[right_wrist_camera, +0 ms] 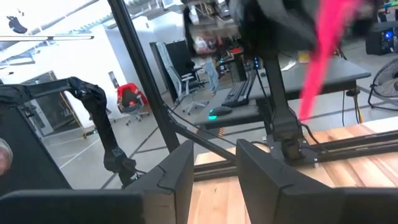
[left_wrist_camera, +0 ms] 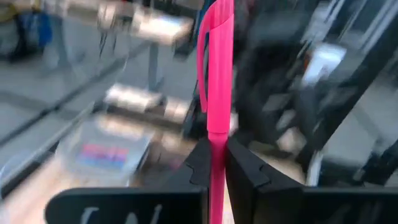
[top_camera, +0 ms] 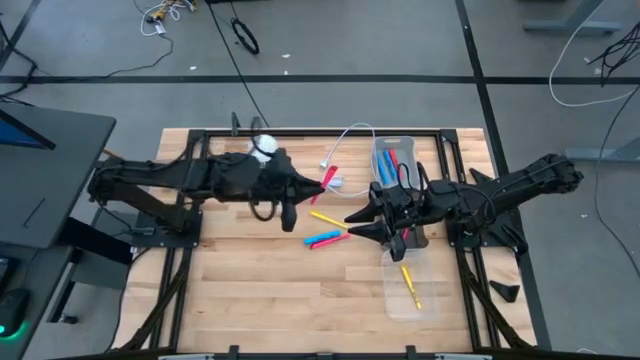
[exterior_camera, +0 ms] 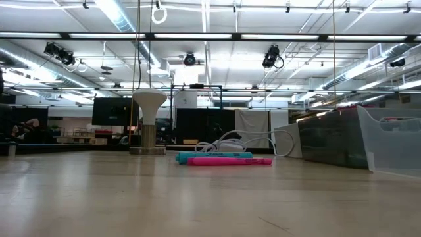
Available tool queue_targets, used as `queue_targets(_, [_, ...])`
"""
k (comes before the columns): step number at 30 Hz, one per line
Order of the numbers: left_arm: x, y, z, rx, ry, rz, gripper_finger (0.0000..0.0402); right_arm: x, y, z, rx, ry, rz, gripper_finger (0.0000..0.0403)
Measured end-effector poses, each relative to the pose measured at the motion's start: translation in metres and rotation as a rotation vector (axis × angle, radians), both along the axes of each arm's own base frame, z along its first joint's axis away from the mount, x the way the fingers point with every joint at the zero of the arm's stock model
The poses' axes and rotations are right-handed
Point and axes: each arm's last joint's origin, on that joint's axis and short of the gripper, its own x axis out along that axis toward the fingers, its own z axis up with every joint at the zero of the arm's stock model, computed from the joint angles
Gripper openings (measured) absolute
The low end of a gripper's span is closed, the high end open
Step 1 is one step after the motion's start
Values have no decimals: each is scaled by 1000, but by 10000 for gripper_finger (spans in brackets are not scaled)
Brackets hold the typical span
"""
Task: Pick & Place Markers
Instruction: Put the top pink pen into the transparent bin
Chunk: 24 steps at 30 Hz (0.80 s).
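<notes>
Markers: pink one (left_wrist_camera: 214, 81) pinched in my left hand (left_wrist_camera: 214, 163) above mid-desk (top_camera: 250, 290); right hand (right_wrist_camera: 214, 171) spread, empty. Low view only shows blue (exterior_camera: 214, 155) and pink (exterior_camera: 230, 161) lying flat.

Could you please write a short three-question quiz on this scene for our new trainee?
1. True or false: the left tool is shut on a pink marker.
2. The clear bin lies under which arm? A) left B) right
3. Fill in: the right tool is ____ and empty.

Key: 1 true; 2 B; 3 open.
</notes>
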Motion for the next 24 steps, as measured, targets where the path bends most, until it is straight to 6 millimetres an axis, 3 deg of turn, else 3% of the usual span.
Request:
queue_targets(6, [-7, -8, 21, 74, -156, -40, 26, 0, 0, 4, 12, -35, -4, 121])
queue_targets(11, [-10, -16, 30, 112, -236, -83, 26, 0, -3, 11, 101, -35, -107, 121])
queue_targets(18, [-11, -18, 32, 108, -260, -93, 26, 1, -4, 46, -5, 50, -158, 121])
queue_targets(24, [-12, -18, 35, 103, -286, -93, 26, 13, -1, 78, -75, 3, -172, 123])
